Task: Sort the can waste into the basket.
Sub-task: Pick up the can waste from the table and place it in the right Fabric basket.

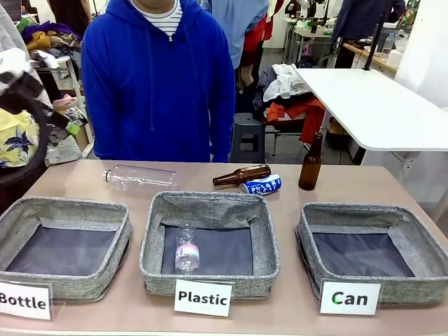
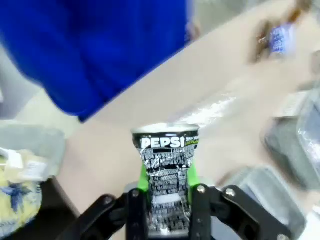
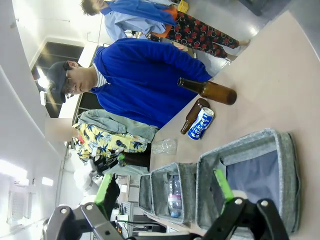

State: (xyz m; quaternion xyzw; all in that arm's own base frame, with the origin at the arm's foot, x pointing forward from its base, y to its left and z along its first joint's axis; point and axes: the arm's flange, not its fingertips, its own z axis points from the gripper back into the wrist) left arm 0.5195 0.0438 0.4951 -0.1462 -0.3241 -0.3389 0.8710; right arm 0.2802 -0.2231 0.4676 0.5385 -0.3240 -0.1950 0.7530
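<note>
Table (image 1: 350, 185): tan; holds three grey baskets in a row on the robot's side.
Person (image 1: 157, 84): blue hoodie, standing at the far edge.
Can basket (image 1: 413, 288): rightmost, nothing in it.
Plastic basket (image 1: 210, 203): middle, with a small clear bottle (image 1: 187, 248) lying inside.
Bottle basket (image 1: 70, 206): leftmost.
Left gripper (image 2: 167, 172): clamped on the silver can (image 2: 167, 145), green pads on both its sides; the view is blurred.
Right gripper (image 3: 165, 185): jaws spread, holding nothing, off to the right of the Can basket.
Clear bottle (image 1: 140, 176): on its side behind the Bottle and Plastic baskets.
Brown bottles: one lying (image 1: 241, 175), one upright (image 1: 311, 164).
Blue can (image 1: 261, 185): on its side, just beside the lying brown bottle, behind the Plastic basket.
</note>
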